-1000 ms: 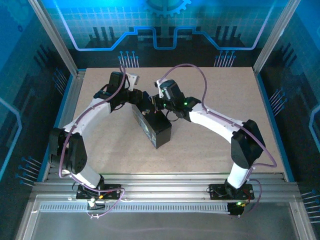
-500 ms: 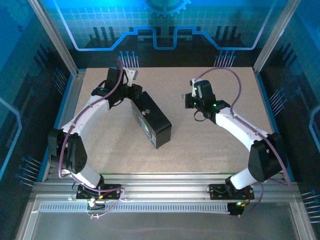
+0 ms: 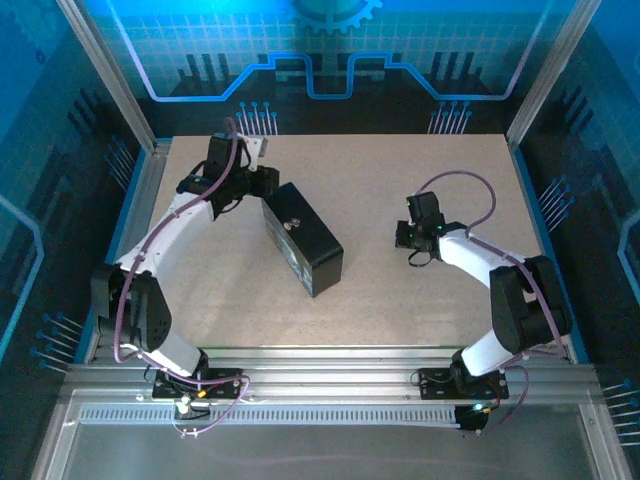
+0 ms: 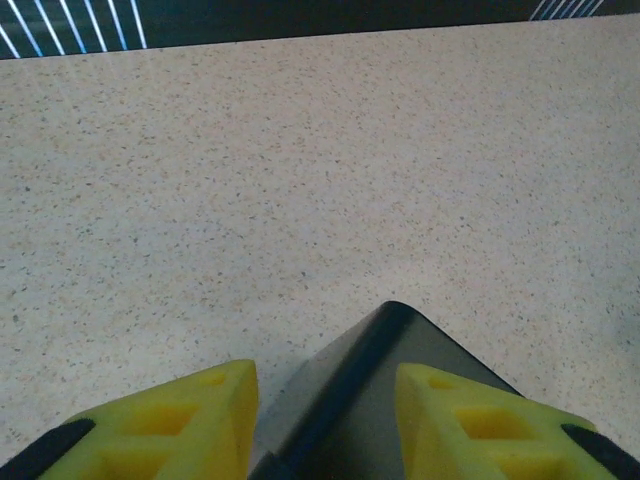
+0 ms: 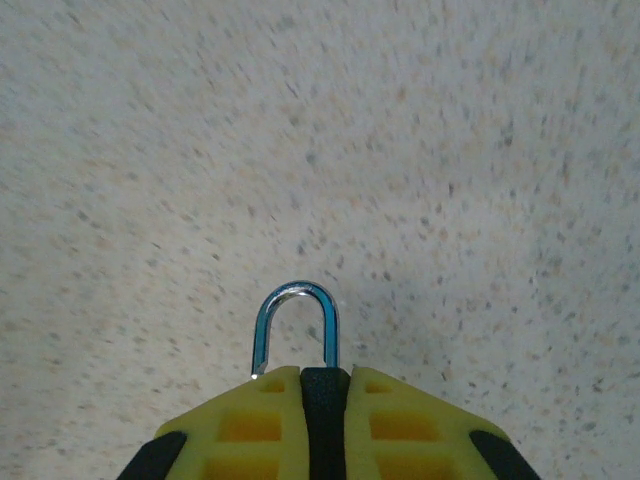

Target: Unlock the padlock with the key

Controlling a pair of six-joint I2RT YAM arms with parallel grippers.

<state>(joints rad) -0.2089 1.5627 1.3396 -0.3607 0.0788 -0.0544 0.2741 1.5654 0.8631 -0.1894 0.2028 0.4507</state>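
My right gripper [image 5: 325, 377] is shut on the padlock [image 5: 324, 392]. Its dark body is pinched between the yellow fingers. The silvery shackle [image 5: 297, 300] sticks out in front, and its left end hangs free of the body. In the top view that gripper [image 3: 405, 237] hovers low over the table's right half, well apart from the dark box [image 3: 302, 237]. My left gripper [image 4: 325, 385] is open and straddles a corner of the box [image 4: 392, 345], at the box's far end [image 3: 262, 185]. The key is hidden.
The long dark box lies diagonally at the table's middle, with a small silvery spot [image 3: 294, 224] on its top. Speckled beige tabletop [image 3: 400, 170] surrounds it. Metal rails run along the left edge [image 3: 135, 200] and the near edge.
My right arm has pulled away from the box, swinging right and nearer with the padlock. The left gripper has shifted slightly left, staying at the box's far end.
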